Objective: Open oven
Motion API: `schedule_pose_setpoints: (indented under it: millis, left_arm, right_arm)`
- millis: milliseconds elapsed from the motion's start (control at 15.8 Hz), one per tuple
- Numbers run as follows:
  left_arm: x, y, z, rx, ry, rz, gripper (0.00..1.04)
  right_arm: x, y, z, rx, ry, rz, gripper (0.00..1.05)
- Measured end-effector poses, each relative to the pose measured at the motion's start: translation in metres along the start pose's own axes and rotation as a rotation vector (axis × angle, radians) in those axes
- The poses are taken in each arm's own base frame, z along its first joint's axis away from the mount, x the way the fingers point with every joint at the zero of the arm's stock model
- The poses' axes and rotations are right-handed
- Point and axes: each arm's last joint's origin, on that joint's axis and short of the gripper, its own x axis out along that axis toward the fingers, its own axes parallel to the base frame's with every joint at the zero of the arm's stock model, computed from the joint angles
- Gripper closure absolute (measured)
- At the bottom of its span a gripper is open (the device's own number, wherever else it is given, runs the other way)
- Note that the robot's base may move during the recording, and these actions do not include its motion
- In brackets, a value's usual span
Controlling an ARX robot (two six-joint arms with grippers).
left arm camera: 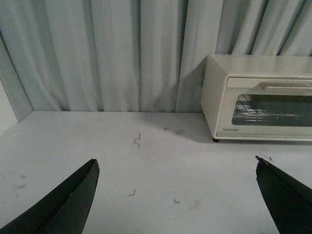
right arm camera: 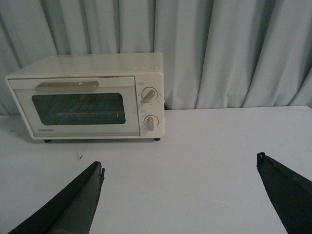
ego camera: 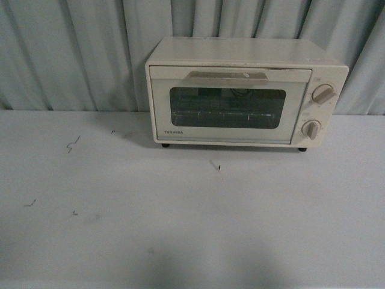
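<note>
The cream-white oven (ego camera: 246,93) stands at the back of the table against the curtain, door shut, with its beige bar handle (ego camera: 226,76) across the top of the glass window and two round knobs (ego camera: 323,94) at its right. A wire rack shows through the glass. Neither arm shows in the front view. In the left wrist view the oven (left arm camera: 258,97) is far off to one side; my left gripper (left arm camera: 176,165) is open and empty above the table. In the right wrist view the oven (right arm camera: 87,96) is also far; my right gripper (right arm camera: 180,163) is open and empty.
The white table (ego camera: 180,217) carries a few small dark scuff marks (ego camera: 73,143). A pale pleated curtain (ego camera: 78,54) hangs close behind the oven. A wall edge stands at the table's left end in the left wrist view (left arm camera: 12,92).
</note>
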Motion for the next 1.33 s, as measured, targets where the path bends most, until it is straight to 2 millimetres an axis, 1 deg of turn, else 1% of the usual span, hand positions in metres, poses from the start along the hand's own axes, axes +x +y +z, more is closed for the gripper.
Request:
schedule_pose_setpoints:
  millis: [760,823,887,950,1013,1077,1140,1267,1330]
  left_arm:
    - [0.0,0.0,0.0,0.0,0.001,0.0,0.07]
    - [-0.001,-0.002,-0.001,-0.062,0.13,-0.017,0.07]
    - [0.004,-0.013,0.001,-0.211,0.371,-0.009,0.07]
    - [0.011,-0.03,-0.001,-0.353,0.454,-0.026,0.07]
    - [0.015,-0.046,-0.005,-0.455,0.5,-0.039,0.07]
    - [0.023,-0.076,-0.012,-0.629,0.581,-0.058,0.07]
    - [0.031,-0.102,-0.019,-0.753,0.655,-0.06,0.07]
    - [0.047,-0.137,-0.034,-0.86,0.739,-0.032,0.07]
    - [0.053,-0.148,-0.039,-0.869,0.752,-0.029,0.07]
  right_arm:
    - [0.0,0.0,0.0,0.0,-0.002,0.0,0.06]
    - [0.0,0.0,0.0,0.0,-0.002,0.0,0.06]
    - [0.0,0.0,0.0,0.0,-0.001,0.0,0.06]
    - [0.0,0.0,0.0,0.0,-0.002,0.0,0.06]
    - [0.0,0.0,0.0,0.0,-0.001,-0.001,0.06]
    - [0.0,0.0,0.0,0.0,-0.002,0.0,0.06]
    - [0.0,0.0,0.0,0.0,-0.002,0.0,0.06]
    - [0.0,0.0,0.0,0.0,-0.002,0.0,0.06]
    - [0.0,0.0,0.0,0.0,-0.002,0.0,0.06]
